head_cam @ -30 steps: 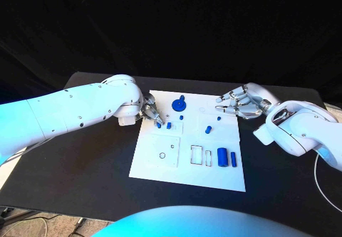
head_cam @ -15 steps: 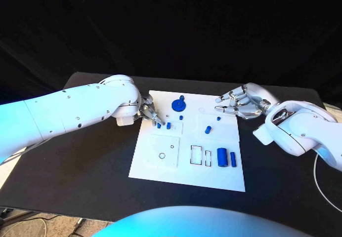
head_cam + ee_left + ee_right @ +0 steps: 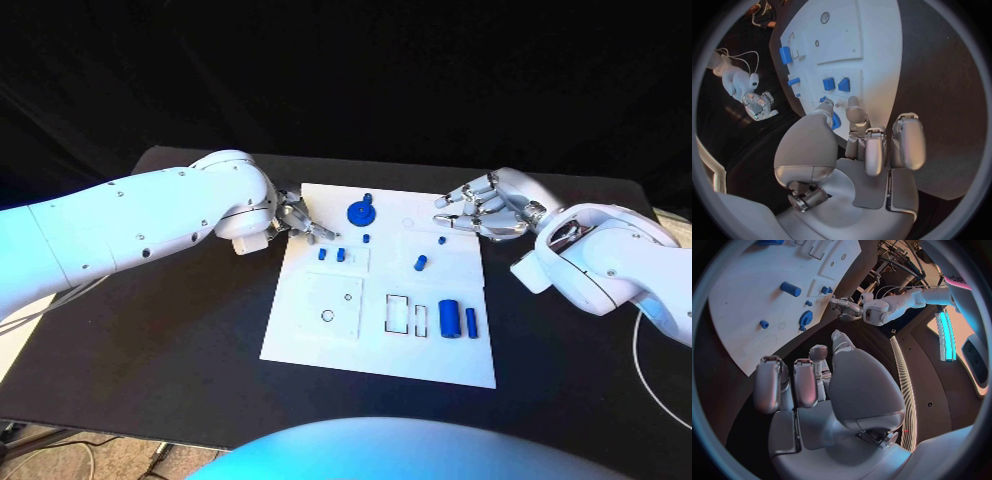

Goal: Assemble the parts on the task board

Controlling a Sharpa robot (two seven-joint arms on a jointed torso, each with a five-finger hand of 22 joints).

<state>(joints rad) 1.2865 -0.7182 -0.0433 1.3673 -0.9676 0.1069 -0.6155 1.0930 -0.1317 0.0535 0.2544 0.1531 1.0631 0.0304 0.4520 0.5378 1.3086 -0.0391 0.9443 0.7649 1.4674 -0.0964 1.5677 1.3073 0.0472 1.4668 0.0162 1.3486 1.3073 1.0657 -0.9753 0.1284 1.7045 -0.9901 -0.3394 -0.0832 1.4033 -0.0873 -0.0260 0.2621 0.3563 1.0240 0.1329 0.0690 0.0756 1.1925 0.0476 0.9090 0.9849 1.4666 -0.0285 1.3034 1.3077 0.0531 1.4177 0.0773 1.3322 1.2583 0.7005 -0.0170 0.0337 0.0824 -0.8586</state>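
- The task board [image 3: 378,330] lies mid-table, its blue parts loose or seated across it.
- The left hand [image 3: 296,222] hangs over the board's far left edge, fingers nearly closed, holding nothing.
- The right hand [image 3: 483,210] hovers at the far right corner, fingers loosely curled, empty.
- The two small blue pegs [image 3: 332,254] stand just beside the left fingertips; a careless reach could topple them.
- The small blue cylinder [image 3: 421,263] lies loose and could roll if nudged.

"What holds everything up?"

"A black table [image 3: 173,330]. It fills the middle and bottom of the head picture."

"What lies right on it?"

"A white board [image 3: 379,350]. It sits flat in the middle of the table, a bit turned. Black table shows to the left, to the right and below the board."
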